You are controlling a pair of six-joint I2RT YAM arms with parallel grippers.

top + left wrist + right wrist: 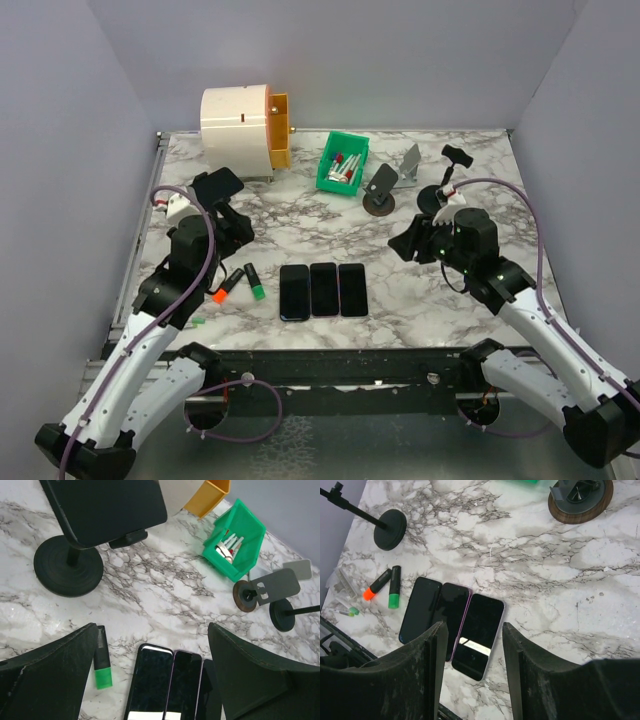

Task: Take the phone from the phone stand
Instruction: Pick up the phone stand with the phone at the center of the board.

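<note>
Marble tabletop (420, 300) carries phone (110, 505) on black stand (67, 567)

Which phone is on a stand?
The far-left phone, propped on the black round-based stand; the other three phones lie flat in a row.

Robot laboratory test cell, as I view it from the camera above: a marble-patterned tabletop (420, 300) boxed in by plain grey partition walls (60, 120), a black metal mounting rail (330, 362) along its near edge, exposed purple cables (541, 260).
</note>
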